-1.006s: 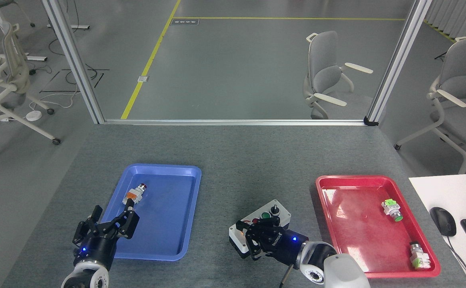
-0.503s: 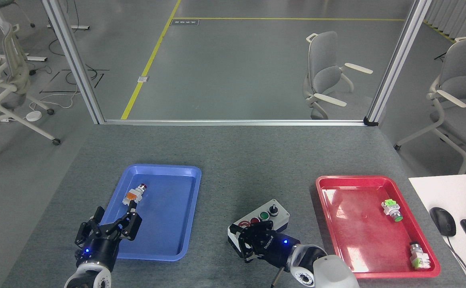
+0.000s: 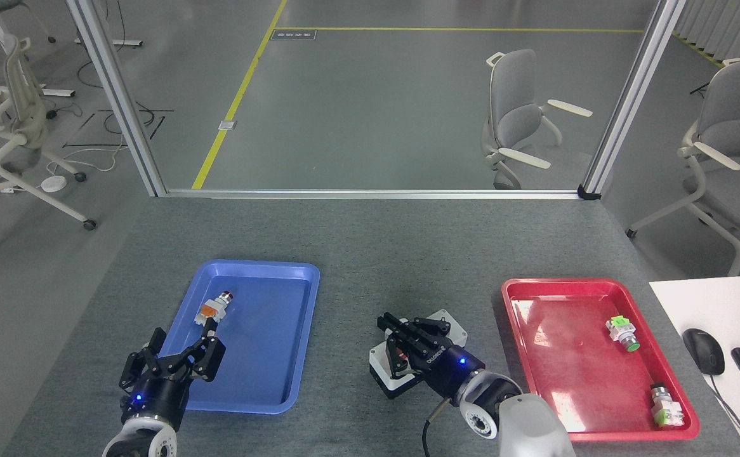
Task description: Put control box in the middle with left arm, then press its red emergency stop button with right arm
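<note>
Control box (image 3: 408,374) beneath right claw (image 3: 402,336)

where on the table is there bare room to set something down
The far strip of tabletop beyond both trays is bare, as is the lane between the blue tray and the control box. It is also bare between the control box, under the right gripper, and the red tray.

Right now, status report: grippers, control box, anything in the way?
Left gripper open, idle at the blue tray. Right gripper over the control box, hiding its controls; open or shut unclear. Box sits mid-table, nothing else around it.
</note>
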`<action>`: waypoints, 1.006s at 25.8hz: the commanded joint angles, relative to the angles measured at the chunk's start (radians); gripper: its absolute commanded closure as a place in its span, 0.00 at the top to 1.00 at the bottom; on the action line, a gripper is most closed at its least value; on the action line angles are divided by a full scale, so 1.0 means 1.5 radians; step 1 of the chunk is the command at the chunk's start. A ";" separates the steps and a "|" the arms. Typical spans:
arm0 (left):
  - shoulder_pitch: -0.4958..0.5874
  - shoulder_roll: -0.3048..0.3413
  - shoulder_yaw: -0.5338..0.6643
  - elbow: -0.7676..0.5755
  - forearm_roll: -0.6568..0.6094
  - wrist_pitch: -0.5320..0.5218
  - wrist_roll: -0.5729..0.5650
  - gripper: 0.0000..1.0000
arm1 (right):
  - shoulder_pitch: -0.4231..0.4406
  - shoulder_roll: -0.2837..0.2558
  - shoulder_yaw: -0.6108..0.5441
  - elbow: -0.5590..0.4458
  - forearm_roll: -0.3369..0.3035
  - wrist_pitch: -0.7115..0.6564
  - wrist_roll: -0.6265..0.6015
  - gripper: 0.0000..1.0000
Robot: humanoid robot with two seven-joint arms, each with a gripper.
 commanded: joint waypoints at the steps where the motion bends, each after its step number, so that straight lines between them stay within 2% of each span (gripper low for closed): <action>1: 0.000 0.000 0.000 0.000 0.000 0.000 0.000 0.99 | -0.006 0.006 -0.001 -0.032 -0.018 0.104 -0.060 0.80; 3: 0.000 -0.001 0.000 0.000 0.000 0.000 0.000 0.99 | -0.008 0.008 -0.002 -0.045 -0.020 0.151 -0.061 0.97; 12: 0.000 -0.001 0.000 0.000 0.000 0.000 0.000 0.99 | 0.014 -0.002 -0.192 -0.099 -0.020 0.180 -0.064 0.98; 16: 0.000 -0.001 0.000 0.000 0.000 0.000 0.000 0.99 | 0.032 -0.025 -0.247 -0.105 -0.020 0.180 -0.060 0.98; 21: 0.000 -0.001 0.000 0.000 0.000 0.000 0.000 0.99 | 0.100 -0.025 -0.316 -0.174 -0.019 0.218 -0.053 0.98; 26: 0.000 -0.001 0.000 0.000 0.000 0.000 0.000 0.99 | 0.184 -0.025 -0.321 -0.263 -0.011 0.307 0.007 0.98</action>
